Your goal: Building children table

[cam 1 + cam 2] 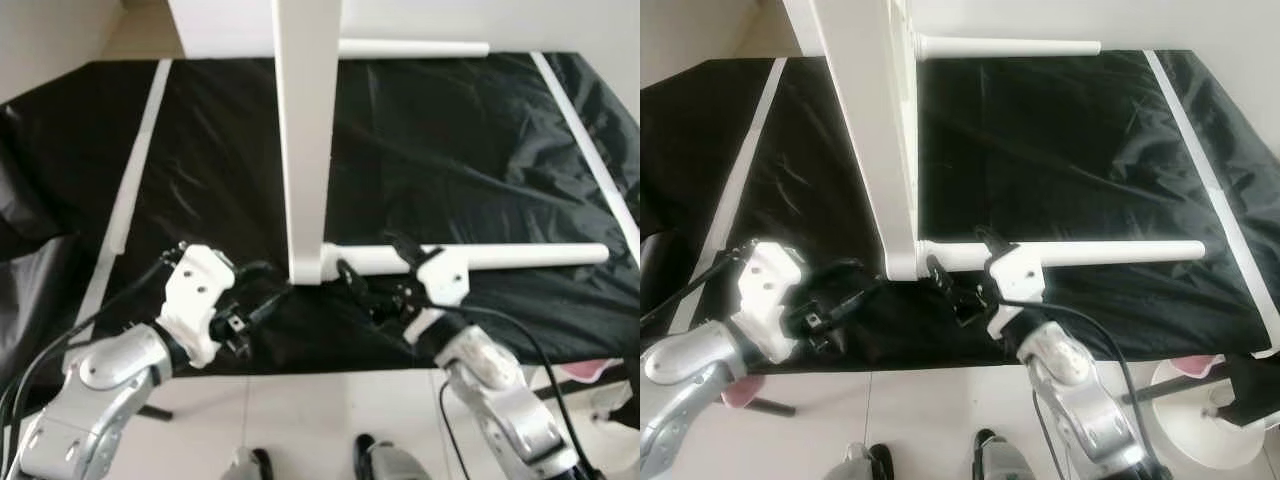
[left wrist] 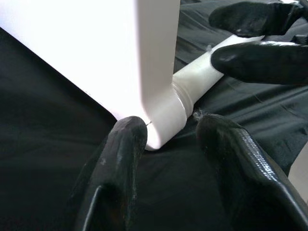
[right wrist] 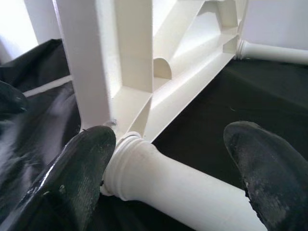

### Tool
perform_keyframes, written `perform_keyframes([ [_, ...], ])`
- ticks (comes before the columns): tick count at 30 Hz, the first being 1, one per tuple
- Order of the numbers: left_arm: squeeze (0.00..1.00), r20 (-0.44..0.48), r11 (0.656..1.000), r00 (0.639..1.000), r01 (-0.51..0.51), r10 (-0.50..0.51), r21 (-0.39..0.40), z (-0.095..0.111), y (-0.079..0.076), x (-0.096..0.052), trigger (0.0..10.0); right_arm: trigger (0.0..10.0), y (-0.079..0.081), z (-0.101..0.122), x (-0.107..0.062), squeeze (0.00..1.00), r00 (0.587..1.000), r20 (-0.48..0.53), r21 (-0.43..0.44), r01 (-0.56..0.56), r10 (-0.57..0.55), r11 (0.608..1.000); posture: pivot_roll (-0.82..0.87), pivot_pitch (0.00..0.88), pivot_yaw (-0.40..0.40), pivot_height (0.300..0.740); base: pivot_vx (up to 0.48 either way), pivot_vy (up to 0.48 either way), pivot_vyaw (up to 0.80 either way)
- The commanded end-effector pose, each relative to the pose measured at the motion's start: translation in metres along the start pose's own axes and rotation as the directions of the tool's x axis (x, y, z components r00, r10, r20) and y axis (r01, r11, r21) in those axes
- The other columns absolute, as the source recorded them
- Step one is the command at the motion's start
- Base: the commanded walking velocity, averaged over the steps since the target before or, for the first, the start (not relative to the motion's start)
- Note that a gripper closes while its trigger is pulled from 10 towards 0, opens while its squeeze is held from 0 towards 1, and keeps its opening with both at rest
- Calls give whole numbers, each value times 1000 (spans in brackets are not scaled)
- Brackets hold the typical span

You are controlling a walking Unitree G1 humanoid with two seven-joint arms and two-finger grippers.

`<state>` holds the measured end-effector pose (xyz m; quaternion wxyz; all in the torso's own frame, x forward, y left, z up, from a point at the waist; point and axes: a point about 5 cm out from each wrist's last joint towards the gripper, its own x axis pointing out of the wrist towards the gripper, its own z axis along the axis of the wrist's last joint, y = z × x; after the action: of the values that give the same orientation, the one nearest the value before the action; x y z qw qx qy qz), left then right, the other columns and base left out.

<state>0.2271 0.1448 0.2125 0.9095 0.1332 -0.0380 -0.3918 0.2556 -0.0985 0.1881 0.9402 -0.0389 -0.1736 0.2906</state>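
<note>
The white plastic children's table top (image 1: 305, 130) is standing on its edge on a black sheet (image 1: 450, 150) spread over a table, its near corner resting just in front of the robot, with one white leg (image 1: 480, 258) running out to the right from that corner and a second leg (image 1: 410, 47) doing the same from the far corner. The right end effector (image 3: 168, 168) is straddling the near leg just by its ribbed collar, its fingers (image 3: 82, 173) apart, one touching the collar and the other well clear, so it is not yet clamping anything. The left end effector (image 2: 166, 139) is sitting at the near corner with its fingers (image 2: 122, 144) also apart, one tip touching the rounded corner of the socket. The step in hand looks like seating or screwing this leg into its socket. To do it well, the right end effector would be closing squarely on the leg a little out from the collar, keeping the leg in line with the socket while turning, and the left would be bracing the corner so the upright panel is not tipping or sliding on the slippery sheet.
</note>
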Motion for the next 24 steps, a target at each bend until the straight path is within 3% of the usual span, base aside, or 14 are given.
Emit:
perform_keyframes([
  [1, 0, -3, 994, 994, 105, -105, 2, -2, -7, 1, 10000, 10000, -1, -6, 2, 0, 1000, -29, 13, 12, -12, 1000, -2, 213, 2, 740, 0, 0, 0],
  [5, 0, 7, 995, 994, 105, -105, 4, 0, -7, 1, 10000, 10000, -3, -16, 20, 0, 997, -31, 30, 67, -66, 997, 16, 191, -8, 740, 0, 0, 0],
  [9, 0, 6, 996, 996, 93, -93, 6, 1, -6, -3, 10000, 10000, 0, -21, 23, 0, 994, -39, 51, 100, -98, 994, 33, 184, -13, 740, 0, 0, 0],
  [11, 0, -1, 996, 996, 90, -90, 18, 0, -5, -2, 10000, 10000, 3, -29, 34, 0, 993, -50, 69, 111, -107, 991, 39, 170, -12, 740, 0, 0, 0],
  [15, 0, 1, 995, 996, 94, -94, 22, 0, -5, -1, 10000, 10000, 27, -41, 46, 0, 996, -88, 114, -21, 31, 993, 42, 167, -11, 740, 0, 0, 0],
  [17, 0, 0, 996, 996, 91, -91, 23, 0, -5, -1, 10000, 10000, 46, -41, 50, 0, 989, -71, 158, -116, 129, 981, 48, 168, -11, 740, 0, 0, 0],
  [24, 0, -2, 996, 996, 87, -86, 20, 1, -4, -3, 10000, 10000, 55, -37, 46, 0, 978, -40, 189, -191, 202, 963, 47, 175, -13, 740, 0, 0, 0],
])
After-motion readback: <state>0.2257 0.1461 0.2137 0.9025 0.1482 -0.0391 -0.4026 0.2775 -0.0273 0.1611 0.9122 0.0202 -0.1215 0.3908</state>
